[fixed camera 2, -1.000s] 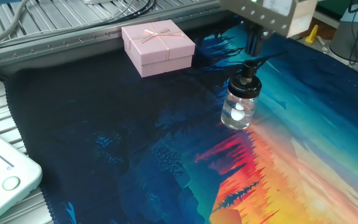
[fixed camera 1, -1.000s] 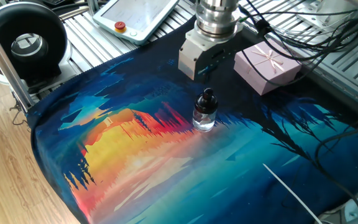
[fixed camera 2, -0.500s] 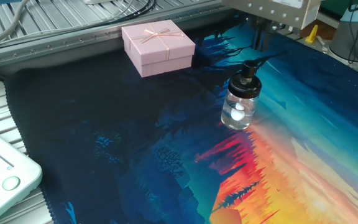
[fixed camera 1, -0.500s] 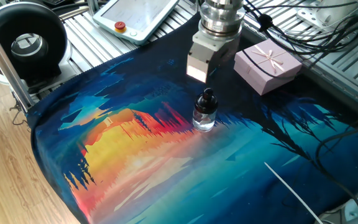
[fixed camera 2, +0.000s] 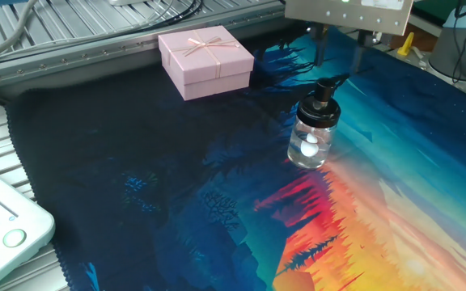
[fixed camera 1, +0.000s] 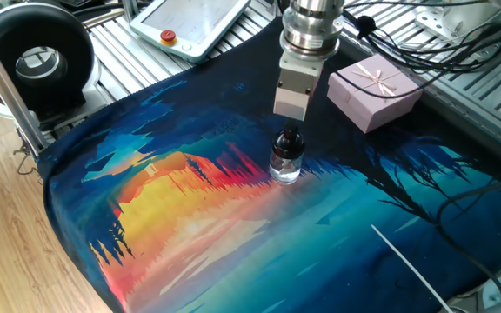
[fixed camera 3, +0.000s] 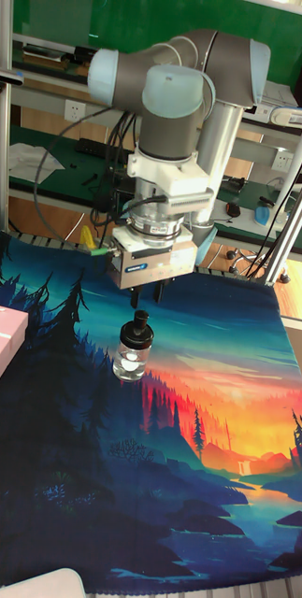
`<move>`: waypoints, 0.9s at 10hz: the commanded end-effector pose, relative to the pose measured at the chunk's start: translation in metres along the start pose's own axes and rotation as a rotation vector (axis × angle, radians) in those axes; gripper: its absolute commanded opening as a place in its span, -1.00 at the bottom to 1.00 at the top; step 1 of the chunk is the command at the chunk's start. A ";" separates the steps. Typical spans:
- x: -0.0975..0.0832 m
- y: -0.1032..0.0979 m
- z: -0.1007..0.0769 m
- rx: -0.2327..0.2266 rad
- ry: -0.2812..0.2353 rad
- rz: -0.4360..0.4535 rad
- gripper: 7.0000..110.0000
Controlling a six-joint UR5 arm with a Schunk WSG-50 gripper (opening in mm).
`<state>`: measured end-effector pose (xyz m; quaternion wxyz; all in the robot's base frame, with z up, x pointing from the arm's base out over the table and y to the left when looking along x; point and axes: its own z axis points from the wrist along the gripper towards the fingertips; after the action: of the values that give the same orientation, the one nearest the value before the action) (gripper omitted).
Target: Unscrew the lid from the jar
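The jar [fixed camera 1: 285, 164] is a small clear glass bottle standing upright on the painted cloth, with something white inside. Its black lid [fixed camera 1: 290, 137] sits on top, narrower than the glass. My gripper [fixed camera 2: 340, 58] hangs just above the lid [fixed camera 2: 324, 91], open, its two fingers [fixed camera 2: 320, 50] spread apart and touching nothing. In the tall fixed view the gripper [fixed camera 3: 148, 299] is right over the lid [fixed camera 3: 139, 324] and the jar [fixed camera 3: 131, 359]. In one fixed view the gripper body hides the fingertips.
A pink ribboned gift box [fixed camera 1: 374, 94] stands behind the jar, also seen as the box [fixed camera 2: 206, 61]. A teach pendant [fixed camera 1: 194, 22] and a black round device [fixed camera 1: 37, 56] lie beyond the cloth's edge. Cables [fixed camera 1: 446, 48] run across the back right.
The gripper has turned about its vertical axis over the jar; both fingers now show apart in the other fixed view. The jar and lid have not moved.
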<state>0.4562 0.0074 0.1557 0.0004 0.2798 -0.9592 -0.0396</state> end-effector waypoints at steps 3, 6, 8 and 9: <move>-0.013 -0.006 0.012 0.051 -0.009 -0.186 -0.28; -0.012 -0.008 0.019 0.057 0.000 -0.239 -0.28; -0.011 -0.005 0.023 0.042 0.002 -0.261 -0.28; -0.012 -0.002 0.023 0.030 -0.002 -0.268 -0.28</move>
<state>0.4670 0.0077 0.1350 -0.0069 0.3918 -0.9199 -0.0134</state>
